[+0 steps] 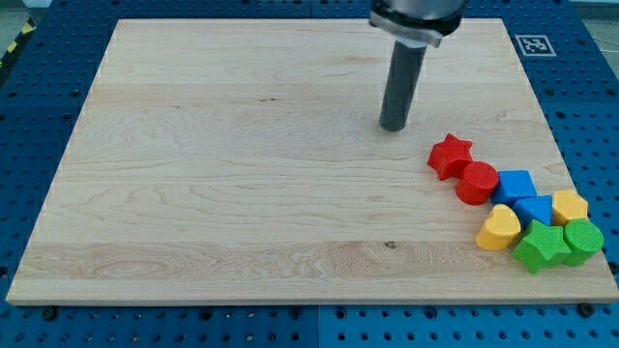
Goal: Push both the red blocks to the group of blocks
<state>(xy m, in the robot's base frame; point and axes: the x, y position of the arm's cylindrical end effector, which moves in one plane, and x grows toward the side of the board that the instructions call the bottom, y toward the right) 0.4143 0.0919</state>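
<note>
A red star block [450, 156] and a red cylinder block [476, 183] lie at the view's right, touching each other. The cylinder touches a blue block [515, 184] of the group. The group holds a second blue block [533, 209], a yellow heart block [499, 228], a yellow block [570, 205], a green star block [542, 246] and a green cylinder block [583, 239]. My tip [393, 126] rests on the board up and to the left of the red star, apart from it.
The wooden board [242, 174] lies on a blue pegboard table [29, 116]. A black and white marker tag [534, 44] sits at the board's upper right corner. The group lies near the board's lower right edge.
</note>
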